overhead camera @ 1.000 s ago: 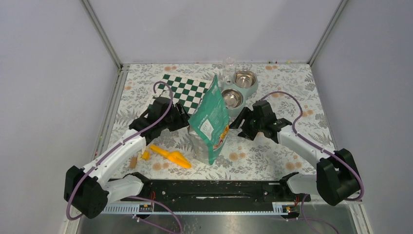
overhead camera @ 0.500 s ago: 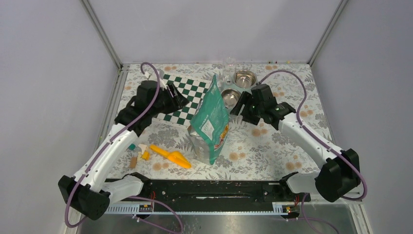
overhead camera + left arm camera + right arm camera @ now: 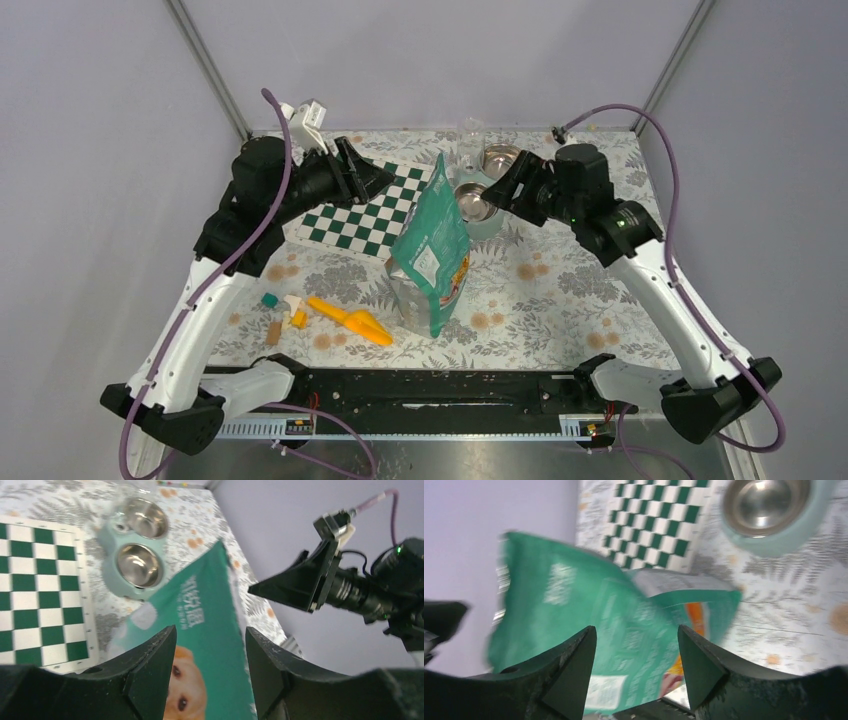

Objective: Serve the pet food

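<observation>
No pet food shows in any view. The tall teal bag (image 3: 432,250) stands upright mid-table, its top edge pointing up. My left gripper (image 3: 388,180) hovers open, high and to the left of the bag's top, touching nothing; in its wrist view the bag (image 3: 210,645) with the dog picture lies below the gripper (image 3: 209,635). My right gripper (image 3: 497,196) hangs open to the right of the bag's top, above the teal double feeder (image 3: 502,222) with its two steel bowls. The right wrist view shows the bag (image 3: 589,615) blurred beyond the empty gripper (image 3: 636,632).
An orange scoop (image 3: 352,320) lies at the front left of the bag, with a teal cube (image 3: 269,299) and a wooden block (image 3: 273,332) nearby. A green checkered mat (image 3: 365,210) lies to the left. A clear cup (image 3: 470,135) stands behind the feeder.
Both arms have risen from low beside the bag and swung back toward its top. The right jaws have narrowed slightly. The bag has stayed in place.
</observation>
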Action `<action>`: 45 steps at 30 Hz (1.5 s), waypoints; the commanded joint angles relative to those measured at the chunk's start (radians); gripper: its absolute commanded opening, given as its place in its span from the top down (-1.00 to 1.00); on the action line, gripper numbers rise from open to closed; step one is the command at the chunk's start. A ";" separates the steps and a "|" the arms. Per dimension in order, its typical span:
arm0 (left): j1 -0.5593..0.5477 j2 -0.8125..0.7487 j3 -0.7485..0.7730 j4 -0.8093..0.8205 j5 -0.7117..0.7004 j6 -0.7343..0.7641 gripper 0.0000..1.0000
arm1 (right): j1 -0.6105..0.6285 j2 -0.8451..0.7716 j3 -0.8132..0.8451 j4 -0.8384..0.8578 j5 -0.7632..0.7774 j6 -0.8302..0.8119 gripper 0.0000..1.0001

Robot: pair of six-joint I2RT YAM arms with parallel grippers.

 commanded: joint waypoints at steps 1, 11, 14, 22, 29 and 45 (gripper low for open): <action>-0.002 0.004 0.024 0.082 0.201 -0.003 -0.04 | 0.007 -0.017 0.064 0.072 -0.237 0.126 -0.38; -0.013 0.031 0.007 0.084 0.314 0.045 0.26 | 0.127 0.066 0.124 0.227 -0.337 0.249 -0.38; -0.014 0.037 -0.006 0.083 0.332 0.048 0.33 | 0.154 0.082 0.127 0.264 -0.340 0.275 -0.38; -0.020 0.050 -0.031 0.077 0.351 0.056 0.46 | 0.199 0.127 0.162 0.281 -0.324 0.296 -0.39; -0.027 0.053 -0.030 0.058 0.349 0.069 0.52 | 0.212 0.151 0.177 0.214 -0.253 0.280 -0.23; -0.048 0.073 -0.023 0.036 0.344 0.081 0.61 | 0.217 0.154 0.188 0.207 -0.231 0.282 -0.22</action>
